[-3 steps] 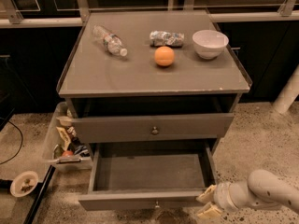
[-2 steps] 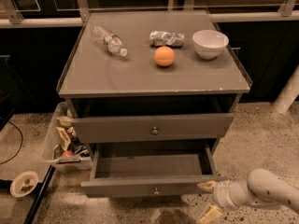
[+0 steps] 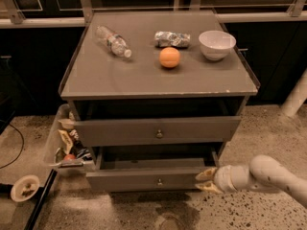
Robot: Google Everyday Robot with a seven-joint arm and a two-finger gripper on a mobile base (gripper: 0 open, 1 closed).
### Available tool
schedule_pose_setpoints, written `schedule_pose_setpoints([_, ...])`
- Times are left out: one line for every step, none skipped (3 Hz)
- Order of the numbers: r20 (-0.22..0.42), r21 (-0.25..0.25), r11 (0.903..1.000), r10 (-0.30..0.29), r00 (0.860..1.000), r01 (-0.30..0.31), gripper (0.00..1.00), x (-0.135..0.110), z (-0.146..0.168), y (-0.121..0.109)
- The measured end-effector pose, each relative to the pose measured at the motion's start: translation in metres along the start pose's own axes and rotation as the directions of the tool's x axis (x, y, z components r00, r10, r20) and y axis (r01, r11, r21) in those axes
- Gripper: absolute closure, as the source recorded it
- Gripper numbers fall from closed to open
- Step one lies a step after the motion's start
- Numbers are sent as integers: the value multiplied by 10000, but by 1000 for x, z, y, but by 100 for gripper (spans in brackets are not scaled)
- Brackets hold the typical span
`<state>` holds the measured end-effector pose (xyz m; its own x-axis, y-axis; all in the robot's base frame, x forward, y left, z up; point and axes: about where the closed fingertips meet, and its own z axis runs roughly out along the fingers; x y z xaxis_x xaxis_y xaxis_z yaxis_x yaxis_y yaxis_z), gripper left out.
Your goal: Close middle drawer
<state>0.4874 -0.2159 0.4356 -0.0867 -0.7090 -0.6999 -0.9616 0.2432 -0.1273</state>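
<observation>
A bottle [image 3: 112,40] lies at 10 o'clock on the bench [image 3: 96,83], with an orange [image 3: 170,57] near centre, a foil packet [image 3: 172,39] at 12 o'clock and a white bowl [image 3: 217,44] at 2 o'clock. Below, at 6 o'clock in the frame, the middle drawer [image 3: 129,179] stands partly out, a dark strip of its inside showing behind the front. The claw [image 3: 207,180], at 4 o'clock, is spread and empty, its tips against the front's right end. The closing push appears only partway done. What it calls for next is a straight shove inward until the front sits flush.
</observation>
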Motion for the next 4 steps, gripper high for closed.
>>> schedule_pose_setpoints([-332, 484, 9953, -821, 9961, 837, 84, -5, 8, -60])
schedule_pose_setpoints([-346, 520, 9947, -868, 9956, 885, 82, -7, 8, -63])
schedule_pose_setpoints([-346, 519, 9947, -868, 9956, 885, 59, -7, 8, -63])
schedule_pose_setpoints([-346, 518, 9947, -868, 9956, 885, 35, -7, 8, -63])
